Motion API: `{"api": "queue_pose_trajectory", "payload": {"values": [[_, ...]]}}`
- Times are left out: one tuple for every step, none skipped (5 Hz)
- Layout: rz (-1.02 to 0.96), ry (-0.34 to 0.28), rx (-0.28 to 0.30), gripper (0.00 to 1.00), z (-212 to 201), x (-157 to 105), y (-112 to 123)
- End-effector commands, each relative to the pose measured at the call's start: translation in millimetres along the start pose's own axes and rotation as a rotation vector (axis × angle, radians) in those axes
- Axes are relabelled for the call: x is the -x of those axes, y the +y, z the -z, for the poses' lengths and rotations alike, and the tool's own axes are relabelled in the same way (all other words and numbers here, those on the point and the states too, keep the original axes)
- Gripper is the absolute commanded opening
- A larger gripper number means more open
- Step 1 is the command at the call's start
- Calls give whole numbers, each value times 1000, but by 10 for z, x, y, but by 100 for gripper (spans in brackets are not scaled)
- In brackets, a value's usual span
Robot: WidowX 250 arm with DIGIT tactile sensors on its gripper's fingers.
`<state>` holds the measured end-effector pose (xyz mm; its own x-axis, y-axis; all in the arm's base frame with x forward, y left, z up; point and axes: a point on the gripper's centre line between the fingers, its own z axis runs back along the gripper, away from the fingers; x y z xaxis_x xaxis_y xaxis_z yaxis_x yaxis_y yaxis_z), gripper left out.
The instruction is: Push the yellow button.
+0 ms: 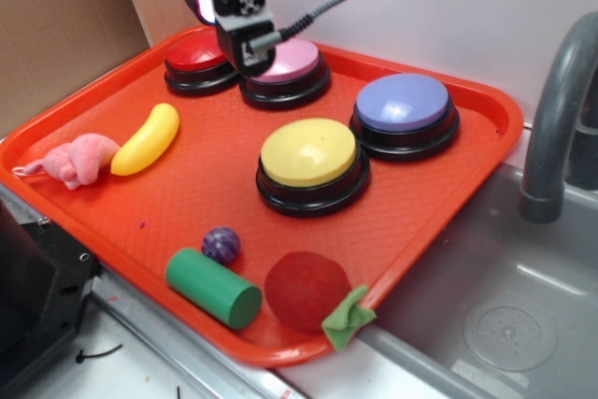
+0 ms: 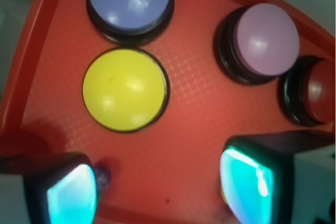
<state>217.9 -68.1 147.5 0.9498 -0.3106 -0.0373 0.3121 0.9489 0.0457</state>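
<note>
The pincer (image 2: 157,190) hung with its jaws spread, gripping nothing. The yellow button (image 2: 125,89) lay ahead of its tips, untouched.

White wall (image 1: 448,7) behind; cardboard panel (image 1: 56,25) left; grey sink (image 1: 505,315) right.

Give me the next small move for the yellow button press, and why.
Probably shift the gripper sideways until it is over the yellow button, then descend. In the exterior view it hangs raised near the pink button, and in the wrist view the open fingers frame bare tray beside yellow.
</note>
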Motion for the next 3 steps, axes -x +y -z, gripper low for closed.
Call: {"api": "queue_pose_trajectory", "payload": {"values": [[-10, -74, -10, 100, -309, 47, -40], [-24, -74, -5, 100, -401, 96, -40], [-59, -67, 4, 100, -469, 159, -16]]}}
